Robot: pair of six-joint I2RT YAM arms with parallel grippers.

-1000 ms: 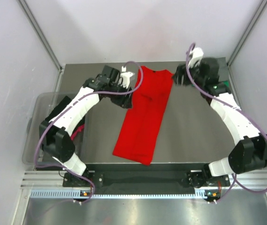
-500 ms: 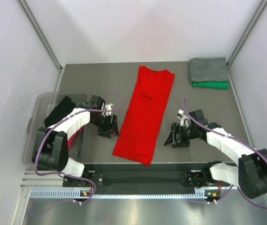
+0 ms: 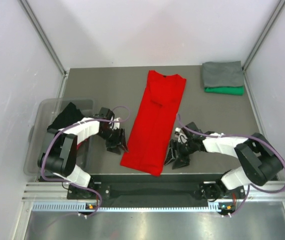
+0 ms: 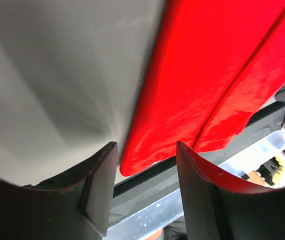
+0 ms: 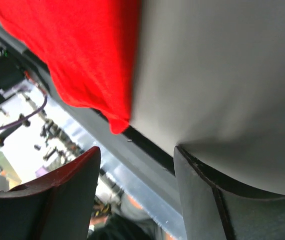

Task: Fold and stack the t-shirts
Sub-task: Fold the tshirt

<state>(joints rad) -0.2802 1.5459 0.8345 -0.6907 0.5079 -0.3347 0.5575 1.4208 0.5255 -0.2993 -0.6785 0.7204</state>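
Note:
A bright red t-shirt (image 3: 155, 122) lies folded into a long strip down the middle of the table, collar at the far end. My left gripper (image 3: 119, 145) is open and empty just left of the shirt's near left corner (image 4: 132, 162). My right gripper (image 3: 175, 156) is open and empty just right of the near right corner (image 5: 117, 122). A folded grey t-shirt (image 3: 223, 74) lies on a folded green t-shirt (image 3: 224, 90) at the far right. A black t-shirt (image 3: 66, 116) and a bit of magenta cloth (image 3: 80, 144) are in the tub.
A translucent grey plastic tub (image 3: 42, 109) stands at the table's left edge. The table's near edge (image 3: 192, 176) and the metal rail run just below both grippers. Frame posts stand at the far corners.
Both grippers have come from the shirt's far end down to its near corners, and in the last half second moved closer to the near edge. The grey and green stack is now uncovered.

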